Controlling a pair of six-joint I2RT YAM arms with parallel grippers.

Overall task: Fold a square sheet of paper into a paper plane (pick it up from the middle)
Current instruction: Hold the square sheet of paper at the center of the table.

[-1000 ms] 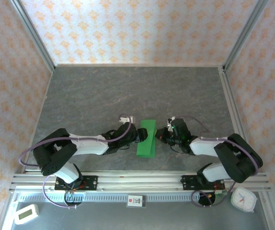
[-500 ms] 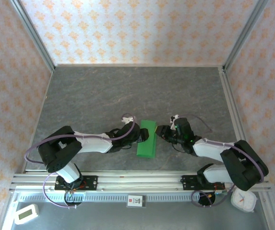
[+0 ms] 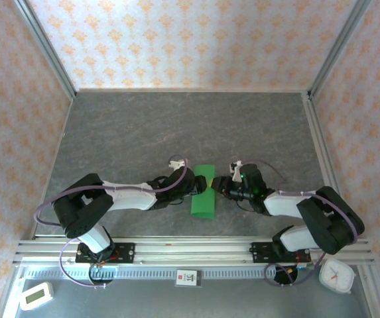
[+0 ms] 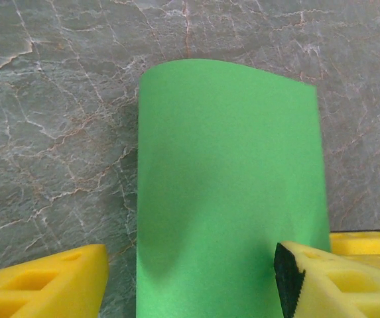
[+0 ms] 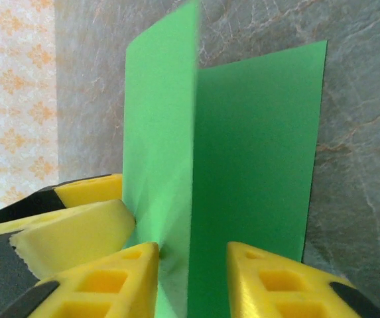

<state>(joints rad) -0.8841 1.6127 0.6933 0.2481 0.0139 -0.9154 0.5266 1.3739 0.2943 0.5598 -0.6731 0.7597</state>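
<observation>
The square sheet of paper (image 3: 203,202) is bright green and lies folded into a narrow strip on the grey table between the two arms. In the right wrist view one flap (image 5: 160,132) stands upright beside the flat half (image 5: 256,165). My right gripper (image 5: 193,250) is open around the near end of that upright flap; its left finger (image 5: 110,281) touches the flap and the right finger stands apart. In the left wrist view the paper (image 4: 229,185) bulges upward. My left gripper (image 4: 191,258) stands open and straddles it. From above, both grippers (image 3: 199,185) (image 3: 217,187) meet at the paper's far half.
An aluminium rail (image 3: 190,250) runs along the near edge with both arm bases on it. A white timer (image 3: 36,295) lies at the near left and a white clock (image 3: 337,275) at the near right. Patterned walls enclose the table, which is bare grey beyond the arms.
My right gripper went from shut to open and stayed at the paper's edge. The left gripper pushed slightly right. One flap of the paper is raised.
</observation>
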